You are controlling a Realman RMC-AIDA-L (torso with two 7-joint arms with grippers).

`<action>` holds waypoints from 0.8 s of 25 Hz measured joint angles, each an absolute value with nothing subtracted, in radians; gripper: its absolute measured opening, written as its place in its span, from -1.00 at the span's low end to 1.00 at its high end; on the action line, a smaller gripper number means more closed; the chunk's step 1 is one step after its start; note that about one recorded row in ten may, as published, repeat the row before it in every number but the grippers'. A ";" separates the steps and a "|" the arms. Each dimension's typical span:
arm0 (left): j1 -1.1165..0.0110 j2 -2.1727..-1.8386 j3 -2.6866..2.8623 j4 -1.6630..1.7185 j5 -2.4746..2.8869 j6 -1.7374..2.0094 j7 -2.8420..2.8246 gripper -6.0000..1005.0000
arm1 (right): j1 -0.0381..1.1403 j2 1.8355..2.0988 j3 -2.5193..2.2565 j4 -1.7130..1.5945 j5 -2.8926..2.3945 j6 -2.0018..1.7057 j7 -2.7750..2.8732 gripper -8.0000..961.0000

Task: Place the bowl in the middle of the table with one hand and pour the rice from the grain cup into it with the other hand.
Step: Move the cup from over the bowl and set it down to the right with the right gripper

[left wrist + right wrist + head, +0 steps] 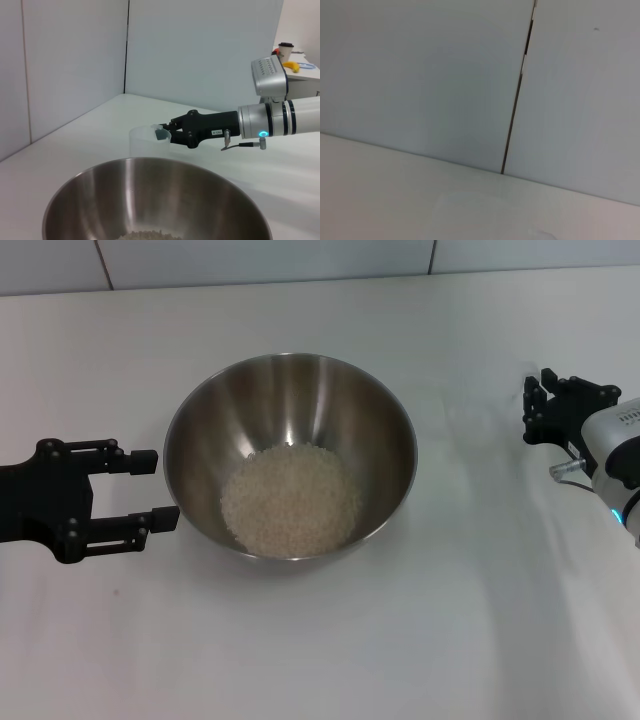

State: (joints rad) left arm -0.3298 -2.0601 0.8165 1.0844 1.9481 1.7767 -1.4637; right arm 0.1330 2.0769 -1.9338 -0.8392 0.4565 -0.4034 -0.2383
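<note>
**Rice in the bowl, cup set down**

Left gripper [165, 490] waits by the bowl [290, 455], fingers spread. The bowl sits mid-tabletop [320, 640], rice [290, 498] heaped inside; steel, stiff, probably slippery. Beyond, the right gripper [167, 136] is letting go of the light cup's rim.

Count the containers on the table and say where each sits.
2. The bowl sits mid-table holding the rice, the open left pincer beside its rim. The grain cup stands upright beyond the bowl, at the right pincer.
</note>
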 joint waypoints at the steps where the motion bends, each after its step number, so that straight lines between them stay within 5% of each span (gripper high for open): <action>1: -0.330 -2.060 0.817 1.087 1.948 1.777 -1.464 0.35 | 0.130 2.077 -1.938 -0.839 0.456 -0.404 -0.238 -0.69; 20: -0.321 -2.060 0.812 1.094 1.949 1.791 -1.466 0.35 | -0.002 2.080 -1.979 -0.933 0.456 -0.448 -0.247 -0.47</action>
